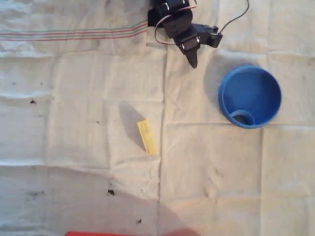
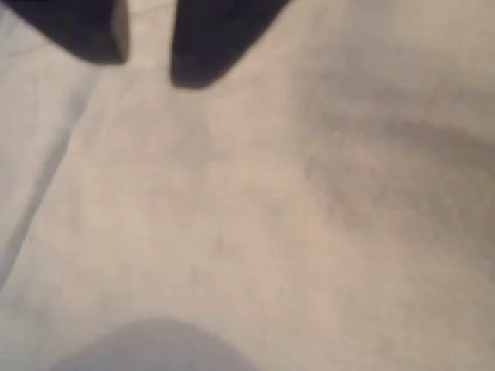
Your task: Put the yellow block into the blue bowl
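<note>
Nothing done yet, we judge: yellow block (image 1: 146, 137) lies on the cloth (image 1: 74, 123), well apart from the blue bowl (image 1: 250, 97), which sits empty. Our gripper (image 1: 193, 60) hangs near the bowl, fingers (image 2: 203, 42) slightly parted, holding nothing. Reach, grasp, carry and drop remain.

Arm (image 1: 179, 24) cut off by our overhead view's top edge, red object (image 1: 130, 233) clipped at bottom edge, unidentifiable, wrist view blurred, dark fingers (image 2: 209, 39) cropped at top, we see only soft cloth (image 2: 309, 232)
</note>
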`<move>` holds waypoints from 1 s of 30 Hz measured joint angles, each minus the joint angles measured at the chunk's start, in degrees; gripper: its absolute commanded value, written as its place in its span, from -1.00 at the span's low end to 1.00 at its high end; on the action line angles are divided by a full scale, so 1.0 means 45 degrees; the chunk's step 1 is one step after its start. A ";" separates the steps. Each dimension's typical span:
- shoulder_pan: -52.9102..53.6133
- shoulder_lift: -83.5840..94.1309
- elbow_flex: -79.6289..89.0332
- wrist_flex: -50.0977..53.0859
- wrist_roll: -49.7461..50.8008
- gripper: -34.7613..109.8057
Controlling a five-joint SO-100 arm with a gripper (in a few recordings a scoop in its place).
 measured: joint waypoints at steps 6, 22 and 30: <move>0.0000 0.0000 0.0000 0.0000 0.0000 -0.52; 0.0039 -0.2930 -0.3457 0.0000 0.0000 -0.52; 0.0410 -1.1777 -1.0820 0.0000 0.0000 -0.52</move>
